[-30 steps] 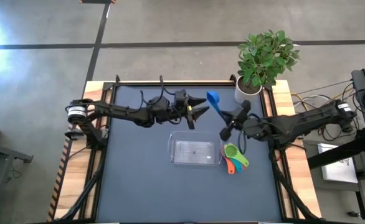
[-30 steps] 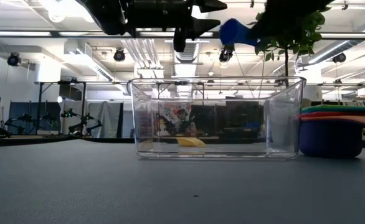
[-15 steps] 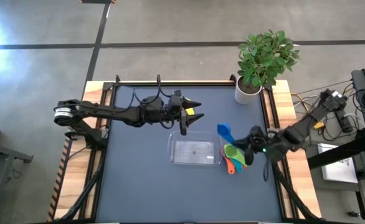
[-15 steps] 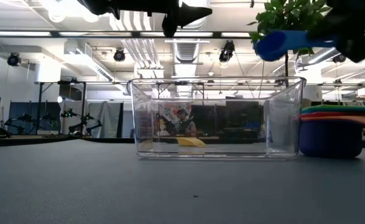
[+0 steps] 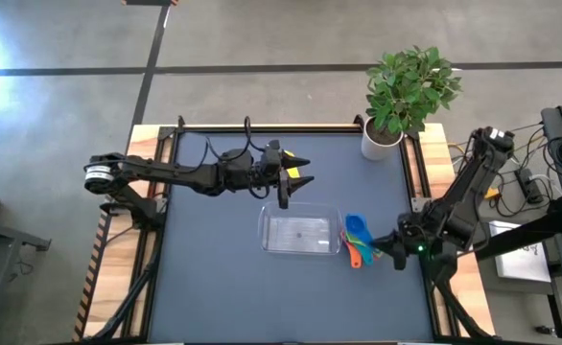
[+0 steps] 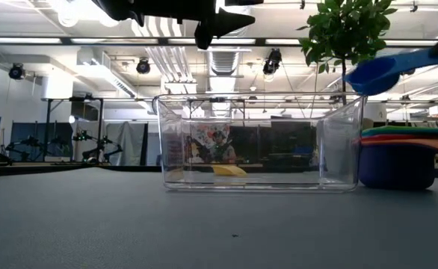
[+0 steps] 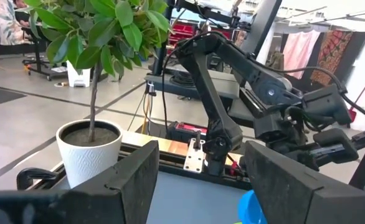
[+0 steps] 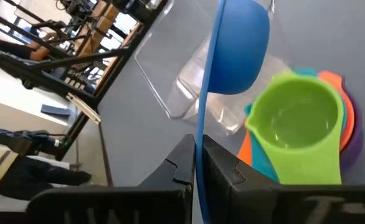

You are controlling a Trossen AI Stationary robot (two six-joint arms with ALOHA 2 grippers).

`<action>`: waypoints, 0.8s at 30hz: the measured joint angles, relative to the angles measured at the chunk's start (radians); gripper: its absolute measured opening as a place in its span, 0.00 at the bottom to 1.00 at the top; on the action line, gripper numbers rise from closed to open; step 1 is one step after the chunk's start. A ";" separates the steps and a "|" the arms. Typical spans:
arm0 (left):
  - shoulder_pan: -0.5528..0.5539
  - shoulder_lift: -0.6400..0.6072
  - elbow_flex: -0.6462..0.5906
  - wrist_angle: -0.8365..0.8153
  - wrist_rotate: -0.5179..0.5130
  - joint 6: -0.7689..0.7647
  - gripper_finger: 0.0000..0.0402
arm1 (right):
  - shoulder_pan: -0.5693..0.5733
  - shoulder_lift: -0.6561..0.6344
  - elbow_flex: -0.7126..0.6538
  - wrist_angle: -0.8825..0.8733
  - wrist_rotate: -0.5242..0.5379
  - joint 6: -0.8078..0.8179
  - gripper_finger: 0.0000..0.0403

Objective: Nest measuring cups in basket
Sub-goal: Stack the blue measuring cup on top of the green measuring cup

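Table [image 5: 214, 287] is bearing the clear basket [image 5: 299, 233] near its centre, sitting empty. Potted plant [image 5: 408, 91] is standing at the far right corner. Left gripper [image 5: 298, 173] is hanging above the table just behind the basket, its 2 fingers spread apart and holding nothing. Right gripper [image 5: 386, 247] is pinching the blue cup [image 5: 356, 226] by its handle, lifted above the nested stack [image 5: 360, 250] lying just beside the basket's right end; green cup [image 8: 298, 121] is sitting uppermost.

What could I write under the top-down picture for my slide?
Right gripper carries a blue measuring cup over the nested stack beside the clear basket; left gripper hovers open behind it.
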 joint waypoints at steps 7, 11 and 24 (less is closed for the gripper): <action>0.000 0.000 0.000 -0.001 0.000 -0.008 0.55 | 0.042 0.064 -0.014 -0.003 -0.028 0.150 0.02; 0.000 0.003 0.000 -0.003 0.000 -0.015 0.55 | 0.045 0.093 -0.038 -0.009 -0.053 0.229 0.02; -0.001 0.003 0.000 -0.018 0.000 -0.016 0.55 | 0.044 0.088 -0.056 -0.025 -0.076 0.262 0.09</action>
